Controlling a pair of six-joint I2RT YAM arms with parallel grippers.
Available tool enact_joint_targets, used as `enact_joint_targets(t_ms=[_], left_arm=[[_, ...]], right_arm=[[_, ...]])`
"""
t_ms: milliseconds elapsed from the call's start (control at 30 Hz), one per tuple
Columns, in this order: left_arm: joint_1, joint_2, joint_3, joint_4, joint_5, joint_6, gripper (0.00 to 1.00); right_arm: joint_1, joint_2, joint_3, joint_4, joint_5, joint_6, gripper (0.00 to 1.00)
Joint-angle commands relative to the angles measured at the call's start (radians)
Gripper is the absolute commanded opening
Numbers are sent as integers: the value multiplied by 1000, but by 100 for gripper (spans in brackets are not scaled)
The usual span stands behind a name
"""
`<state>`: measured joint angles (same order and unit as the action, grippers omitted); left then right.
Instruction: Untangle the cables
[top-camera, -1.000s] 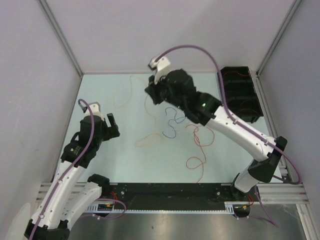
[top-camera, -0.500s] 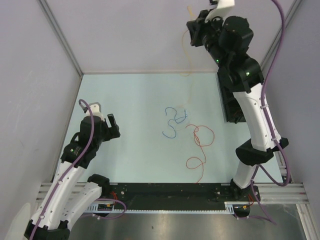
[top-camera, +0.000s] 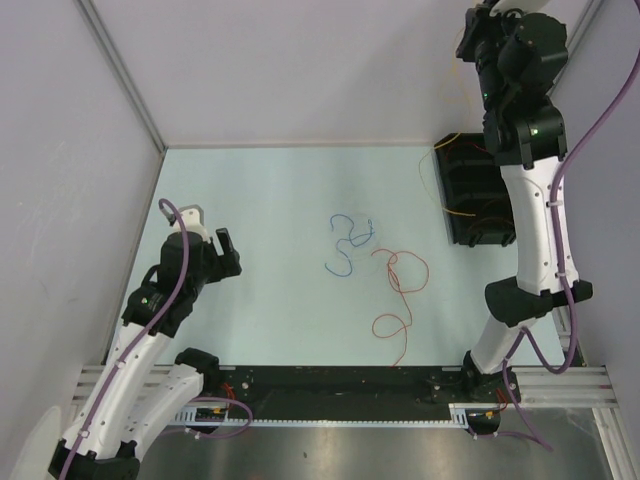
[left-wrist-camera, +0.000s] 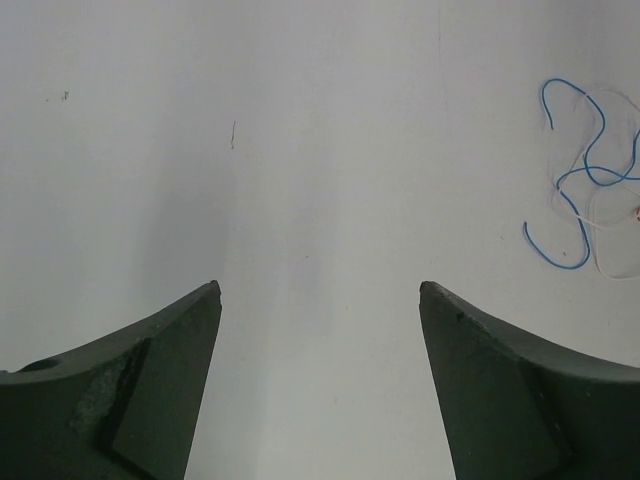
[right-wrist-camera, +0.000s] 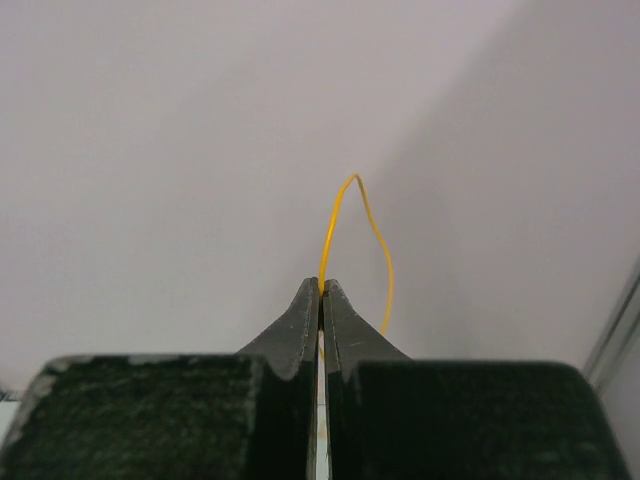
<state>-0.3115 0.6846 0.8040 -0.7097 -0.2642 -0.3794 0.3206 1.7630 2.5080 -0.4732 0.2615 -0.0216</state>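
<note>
My right gripper (top-camera: 472, 28) is raised high at the back right, above the black bin (top-camera: 446, 205). In the right wrist view the right gripper (right-wrist-camera: 322, 285) is shut on a thin yellow-orange cable (right-wrist-camera: 334, 215) that loops up past the fingertips. In the top view the same yellow-orange cable (top-camera: 424, 180) hangs down to the bin, with an orange strand (top-camera: 461, 212) lying inside. A blue cable (top-camera: 348, 240) and a red cable (top-camera: 400, 285) lie curled on the table's middle. My left gripper (top-camera: 226, 250) is open and empty at the left. In the left wrist view the left gripper (left-wrist-camera: 318, 290) faces the blue cable (left-wrist-camera: 575, 180).
A thin white wire (left-wrist-camera: 612, 215) lies entwined with the blue cable. The bin holds other red and orange strands. Grey walls enclose the table on three sides, with metal rails at the corners.
My right arm has swung up and to the right from the table's back centre, carrying the yellow-orange cable off the table to the bin. The left arm has not moved.
</note>
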Motion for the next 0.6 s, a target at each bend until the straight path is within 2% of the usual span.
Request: enact_joint_targets(t_ms=[0,567], left_arm=[[9,-2,-6,36,13,20,85],[9,10,-6,38,19,23,83]], right_arm=[[-55,-20,43,82,19,-18,0],[-219,56,69,197,-182,60,0]])
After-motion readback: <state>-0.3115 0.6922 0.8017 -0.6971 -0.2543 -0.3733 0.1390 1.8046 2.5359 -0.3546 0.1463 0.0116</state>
